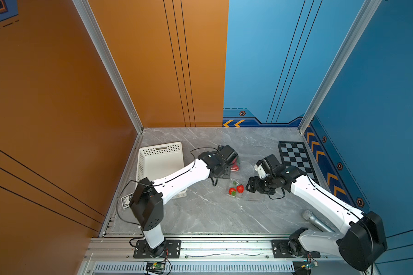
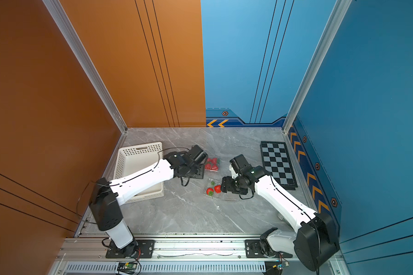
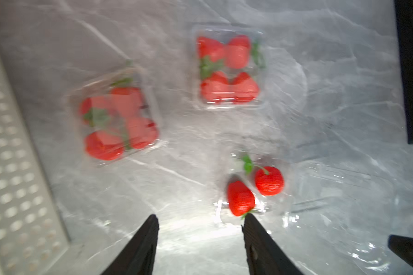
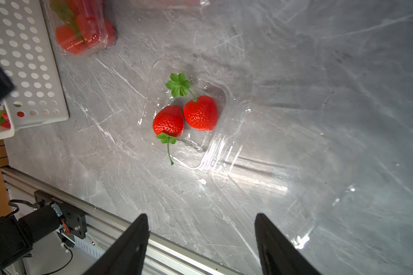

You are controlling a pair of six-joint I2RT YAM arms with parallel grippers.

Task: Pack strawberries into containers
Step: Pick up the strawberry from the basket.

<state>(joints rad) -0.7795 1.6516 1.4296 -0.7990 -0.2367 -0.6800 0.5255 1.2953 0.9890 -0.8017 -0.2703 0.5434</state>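
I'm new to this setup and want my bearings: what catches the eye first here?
Two glossy red strawberries jump out, lying in an open clear container at the middle of the grey marble table. Farther back sit two closed containers, each packed with four berries. A white perforated basket stands at the left and a chessboard at the right.

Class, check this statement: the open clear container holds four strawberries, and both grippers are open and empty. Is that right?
Not quite. The open container holds two strawberries, not four, as the right wrist view shows clearly. The rest stands: the left gripper and the right gripper are both open and empty.
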